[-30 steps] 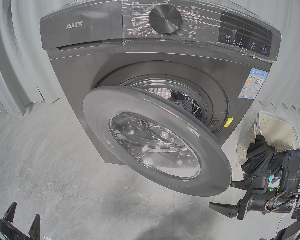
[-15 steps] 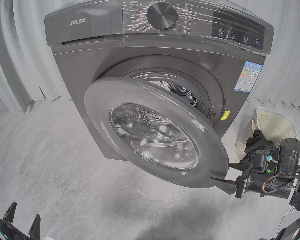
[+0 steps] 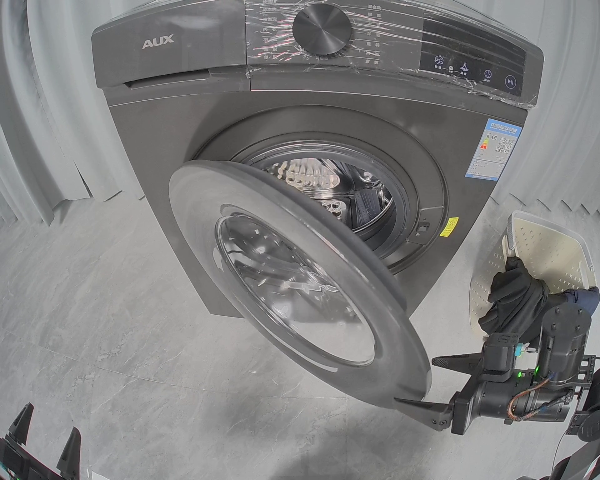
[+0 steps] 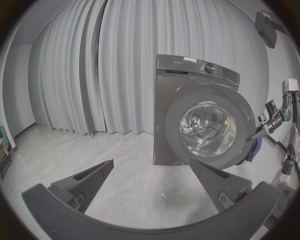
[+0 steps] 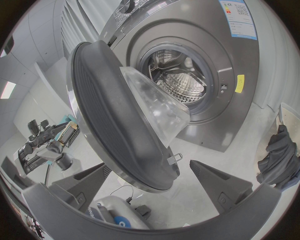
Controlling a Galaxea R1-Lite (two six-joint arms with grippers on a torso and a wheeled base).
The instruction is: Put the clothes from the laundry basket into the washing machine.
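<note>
- Two black fingers (image 3: 67, 450) of the left gripper (image 3: 49, 425), spread wide apart with nothing between them, low at the near left over the pale grey marbled floor (image 3: 125, 350).
- Farther in on the right, the right gripper (image 3: 415, 381), fingers likewise apart, one on each side of the lower rim of the round grey door with a bulging glass window (image 3: 200, 206); lower fingertip right at the rim, actual contact impossible to judge.
- Same door swung well open toward the robot, hinged on the left, its glass bowl facing back toward the opening.
- Just beyond the right gripper, a white perforated plastic laundry basket (image 3: 556, 250) on the floor, near the right side of the machine.
- Bunched over the basket's near rim, dark grey clothes (image 3: 515, 300), with a scrap of blue fabric (image 3: 587, 297) just beside them; all still at the basket.
- Behind the door, a grey front-loading washing machine (image 3: 175, 131), its shiny ribbed steel drum (image 3: 312, 175) exposed.
- Along the machine's top, a round metal knob (image 3: 322, 28) under crinkled clear plastic film.
- Farthest back, a pleated pale curtain (image 3: 37, 94) down to the floor.
</note>
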